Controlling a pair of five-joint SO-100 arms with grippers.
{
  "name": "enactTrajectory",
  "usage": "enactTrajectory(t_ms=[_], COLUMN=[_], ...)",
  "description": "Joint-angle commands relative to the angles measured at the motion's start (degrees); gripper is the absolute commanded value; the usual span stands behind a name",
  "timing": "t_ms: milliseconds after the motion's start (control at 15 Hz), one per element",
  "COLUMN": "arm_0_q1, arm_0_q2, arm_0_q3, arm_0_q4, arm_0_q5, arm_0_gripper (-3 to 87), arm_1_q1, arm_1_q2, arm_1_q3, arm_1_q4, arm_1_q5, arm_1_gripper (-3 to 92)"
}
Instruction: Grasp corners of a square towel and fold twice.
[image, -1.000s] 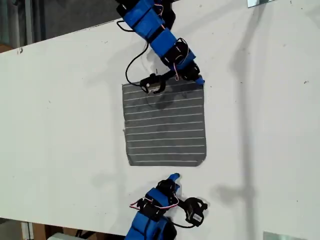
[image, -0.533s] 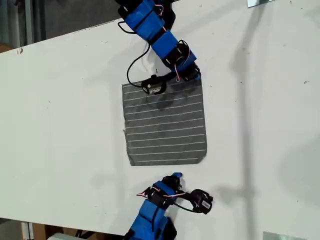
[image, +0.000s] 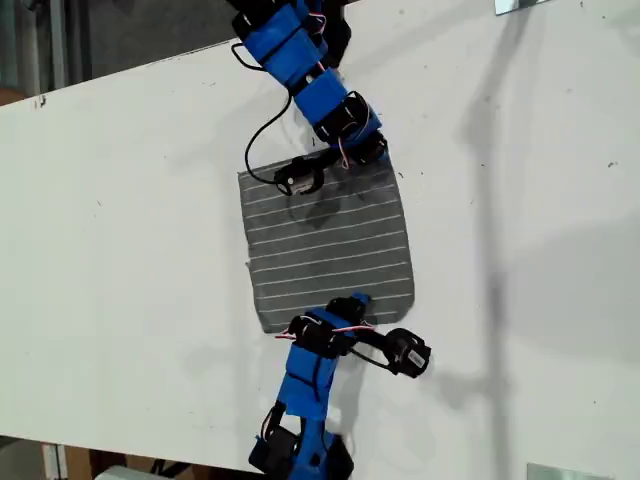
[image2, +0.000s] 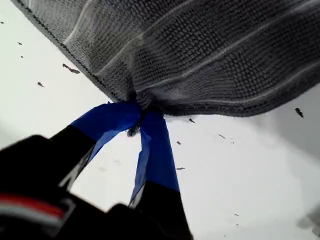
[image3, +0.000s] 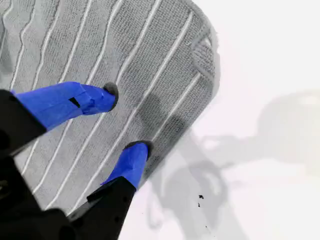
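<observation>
The dark grey striped towel (image: 330, 240) lies on the white table (image: 130, 230) in the middle of the exterior view. My first gripper (image: 378, 152), on the arm coming from the exterior view's top, is shut on the towel's (image2: 200, 50) edge at its far right corner in that view; the first wrist view shows the cloth bunched in this gripper (image2: 137, 107) and raised off the table. My second gripper (image: 355, 300), on the arm coming from the exterior view's bottom, is open above the towel (image3: 150, 50) near a rounded corner (image3: 205, 45). This gripper (image3: 126, 120) has cloth under both fingertips.
Two small black camera modules on cables hang beside the arms, one (image: 300, 178) over the towel's far edge, one (image: 408, 355) just off its near edge. The table's edge (image: 110, 68) runs across the exterior view's upper left. Dark specks (image2: 70, 68) dot the table.
The second arm has reached forward from the table's near edge, bringing its open gripper over the towel's near edge. The first gripper shifted slightly toward the exterior view's left, pulling the far edge with it.
</observation>
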Motion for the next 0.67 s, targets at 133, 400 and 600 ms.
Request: enactTrajectory(t_ms=[133,400,600], arm_0_q1=[5.2,10.7,13.7], arm_0_q2=[-1.1,-1.4,-6.1], arm_0_q3=[-3.2,-4.7,-4.5], arm_0_q4=[-0.3,-1.0,-6.5], arm_0_q5=[-7.8,-13.5,-15.7], arm_0_gripper=[19.7,19.9,20.0], arm_1_q1=[0.2,0.7,0.0], arm_1_q2=[4.4,1.6,1.8], arm_1_q3=[-0.2,0.1,-0.6], arm_1_q4=[-0.6,-3.0,-3.3], arm_1_q5=[-1.6,-1.6,-1.6], arm_1_gripper=[-0.1,-0.1,-0.1])
